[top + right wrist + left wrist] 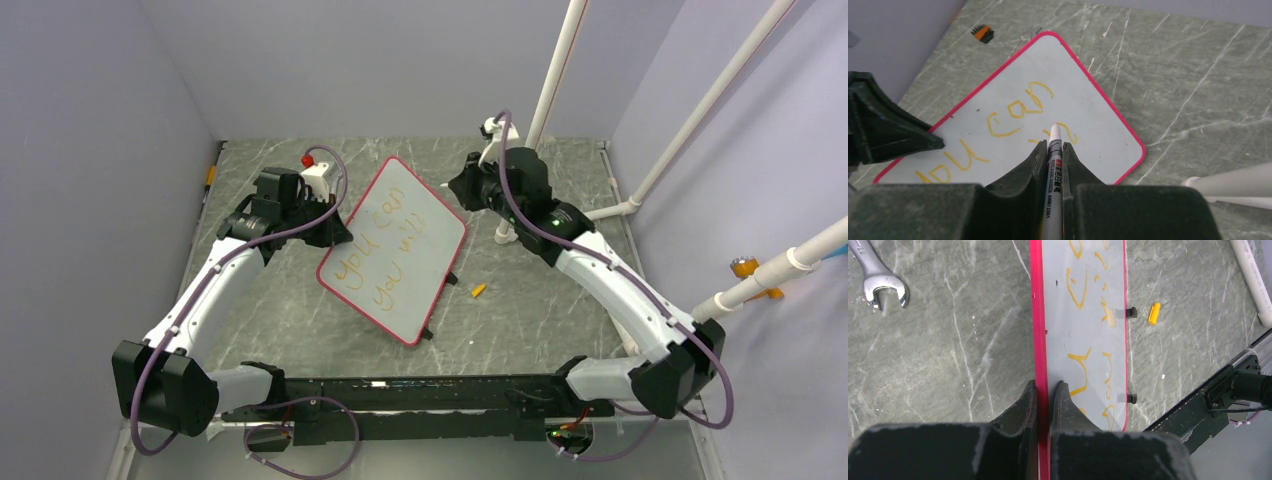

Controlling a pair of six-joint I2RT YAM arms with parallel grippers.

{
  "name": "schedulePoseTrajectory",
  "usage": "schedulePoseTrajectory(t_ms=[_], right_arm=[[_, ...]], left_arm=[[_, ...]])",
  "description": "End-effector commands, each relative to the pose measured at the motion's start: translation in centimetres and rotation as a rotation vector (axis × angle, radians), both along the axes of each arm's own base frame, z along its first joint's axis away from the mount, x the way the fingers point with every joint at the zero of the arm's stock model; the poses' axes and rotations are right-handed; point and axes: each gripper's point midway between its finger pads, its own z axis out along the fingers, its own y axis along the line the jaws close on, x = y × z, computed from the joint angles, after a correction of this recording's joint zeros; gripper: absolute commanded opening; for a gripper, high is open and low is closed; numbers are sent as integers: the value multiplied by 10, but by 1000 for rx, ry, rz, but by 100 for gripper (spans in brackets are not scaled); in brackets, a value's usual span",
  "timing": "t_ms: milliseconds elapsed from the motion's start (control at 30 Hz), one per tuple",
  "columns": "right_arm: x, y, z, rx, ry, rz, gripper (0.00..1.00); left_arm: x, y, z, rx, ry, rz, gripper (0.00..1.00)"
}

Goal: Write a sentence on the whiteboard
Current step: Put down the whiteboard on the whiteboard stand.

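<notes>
The left jaws are clenched on the red-pink frame of the whiteboard [1083, 340]. In the left wrist view the frame edge runs straight out between them, and it stays in sight down to the bottom of the picture. The right jaws grasp a whiteboard marker [1054, 172]. Its pale tip pokes out ahead of them over the board, but I cannot tell whether it touches the surface.

The sentence [383, 250] is in orange, and part of it is hidden. From the right wrist, "can" reads clearly just ahead of the jaws. The word before it is cut by the left arm and the bulk of the right jaws, and the second line sits almost wholly behind the marker. From above it reads roughly "you can / you will", the last word a scrawl. The marker barrel carries small print in which "MARKER" and "2301" can be made out.

The board is held up at a slant over a grey-green marbled table [560, 330], between the two jaws. Two black clips [1131, 312] jut from its edge. An orange cap [1154, 313] lies just beyond them, and a steel wrench [879, 285] sits far left of the left jaws, its handle cropped. Pale lilac walls [400, 60] and white pipes [700, 110] enclose the table.
</notes>
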Motion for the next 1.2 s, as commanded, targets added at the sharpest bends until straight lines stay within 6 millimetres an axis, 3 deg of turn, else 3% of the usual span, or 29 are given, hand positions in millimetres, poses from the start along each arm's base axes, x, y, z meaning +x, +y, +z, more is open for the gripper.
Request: schedulePoseTrajectory(t_ms=[0, 233, 667, 1167], right_arm=[[-17, -12, 17, 27, -13, -12, 0], [-36, -23, 18, 41, -7, -4, 0], [-55, -28, 11, 77, 12, 11, 0], [-58, -29, -2, 89, 39, 6, 0]], left_arm=[[12, 22, 3, 143, -109, 24, 0], [9, 25, 0, 151, -90, 34, 0], [4, 32, -17, 188, -62, 50, 11], [4, 35, -25, 202, -47, 58, 20]])
